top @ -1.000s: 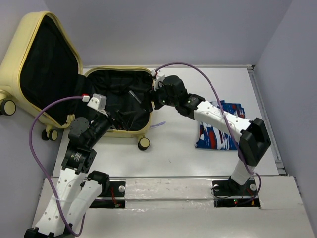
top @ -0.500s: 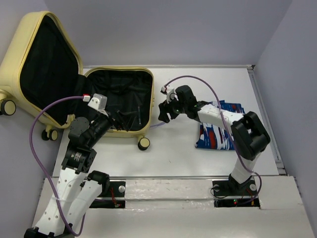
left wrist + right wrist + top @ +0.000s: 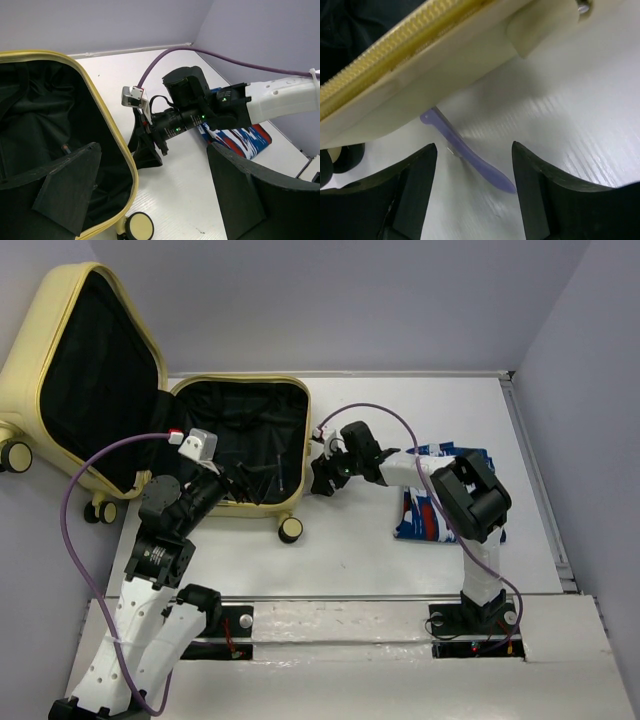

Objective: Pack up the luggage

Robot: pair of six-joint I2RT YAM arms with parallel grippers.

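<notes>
Luggage (image 3: 238, 418) rim just left of my right gripper (image 3: 322, 483); jaws apart, straddling purple strip (image 3: 470, 157) poking from beneath. Left gripper (image 3: 150, 185) spread wide.

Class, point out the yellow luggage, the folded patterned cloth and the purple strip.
luggage (image 3: 30, 415): top view, outer shell of open lid.
folded patterned cloth (image 3: 420, 522): top view, near left corner.
purple strip (image 3: 470, 160): right wrist view, its middle.

No text, brand, number or sign can be read in any view: the luggage (image 3: 100, 370) shows plain shell and lining, the folded cloth (image 3: 415, 520) carries only a blue, white and red pattern, and any marking on the white plug (image 3: 134, 96) is too small to tell
</notes>
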